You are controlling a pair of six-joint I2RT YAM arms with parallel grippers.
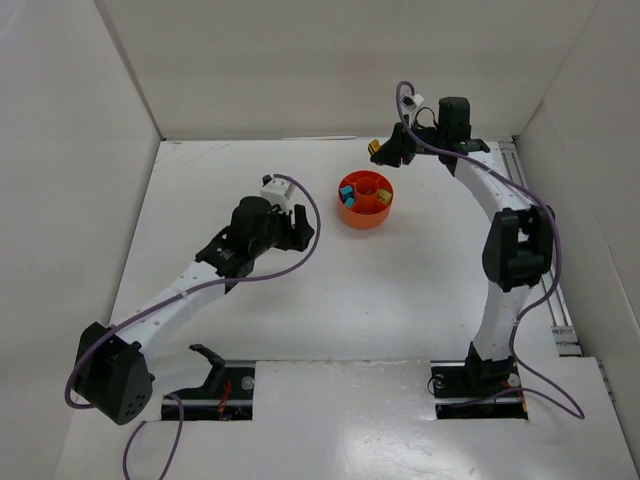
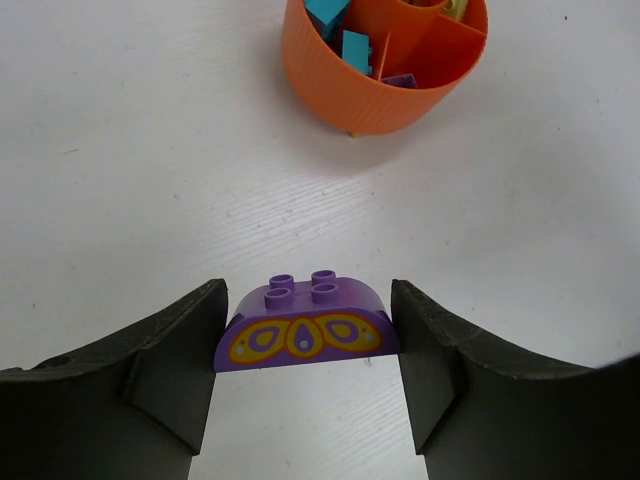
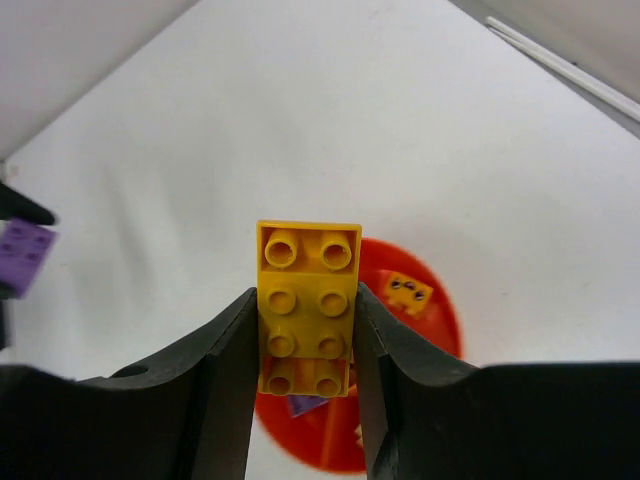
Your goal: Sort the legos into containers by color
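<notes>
The right claw (image 3: 305, 292), clamped on a yellow brick (image 3: 307, 265), hangs just beyond the dish (image 1: 365, 216) toward the worktop's (image 1: 340, 310) far edge, nearer than the left claw (image 2: 307, 290) clamping a purple brick (image 2: 305, 337).

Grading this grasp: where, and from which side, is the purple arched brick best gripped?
The left gripper pinches the purple arched brick at its rounded ends, which could slip. Probably better: the flat printed face and the hidden back, coming down over the studs.
</notes>
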